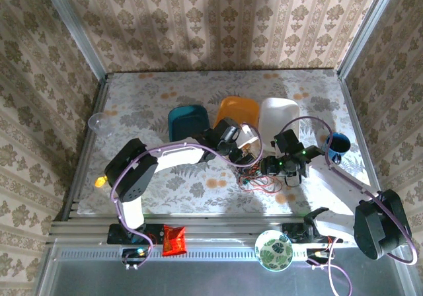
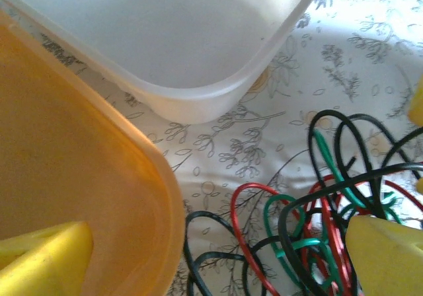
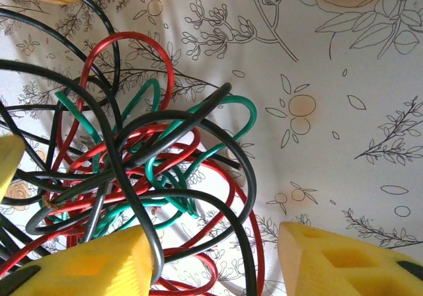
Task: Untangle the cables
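The cables [image 1: 260, 179] form one knot of red, black and green wire on the floral tablecloth, between the two grippers. In the left wrist view the tangle [image 2: 324, 230] sits at the lower right, up against the right yellow finger [image 2: 386, 259] of my left gripper [image 2: 218, 263], which is open wide. My left gripper [image 1: 246, 156] hovers at the knot's far-left side. In the right wrist view the cables [image 3: 132, 157] spread across the left half. My right gripper [image 3: 211, 263] is open, with black and red loops lying between its fingers and a black loop against the left finger [image 3: 86, 266].
Three bins stand just behind the knot: teal [image 1: 187, 121], orange [image 1: 238, 110] and white [image 1: 279, 113]. The orange bin's rim [image 2: 165, 197] is close beside my left gripper. A blue cup [image 1: 338, 142] is at the right, a clear cup [image 1: 98, 121] at the left, and a patterned bowl [image 1: 273, 250] at the near edge.
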Motion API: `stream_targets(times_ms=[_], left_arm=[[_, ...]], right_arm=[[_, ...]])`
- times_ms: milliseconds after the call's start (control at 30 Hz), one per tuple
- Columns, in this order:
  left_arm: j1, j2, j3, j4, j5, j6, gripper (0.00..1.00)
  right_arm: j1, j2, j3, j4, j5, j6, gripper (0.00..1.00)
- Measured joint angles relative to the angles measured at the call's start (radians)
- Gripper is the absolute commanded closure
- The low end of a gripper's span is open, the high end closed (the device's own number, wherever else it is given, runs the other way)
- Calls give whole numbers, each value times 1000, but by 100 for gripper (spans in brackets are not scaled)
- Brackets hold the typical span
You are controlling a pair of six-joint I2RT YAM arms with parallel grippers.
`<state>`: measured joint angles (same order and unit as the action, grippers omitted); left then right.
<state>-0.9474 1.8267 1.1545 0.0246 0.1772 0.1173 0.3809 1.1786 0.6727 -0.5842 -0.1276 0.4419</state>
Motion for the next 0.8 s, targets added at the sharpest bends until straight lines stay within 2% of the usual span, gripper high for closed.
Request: stream_targets(times_ms=[133,300,467,633,800], left_arm=[[-9,-5,-18,37,-75,0,0],[1,-43,-45,53,-146,-9,0],[32,-106,-59,50,-171,-12,0],[35,-171,-81,-19,-117,-12,0],[37,-197,-82,-120,-42,-25,0]], right_arm=[[0,0,14,0,15,1,34],[-19,0,45,4,19,0,33],[-28,3,80,0,19,-1,33],[-34,16,115,-1,-5,-1,34],[-29,93,120,-10,-93,-22,34]])
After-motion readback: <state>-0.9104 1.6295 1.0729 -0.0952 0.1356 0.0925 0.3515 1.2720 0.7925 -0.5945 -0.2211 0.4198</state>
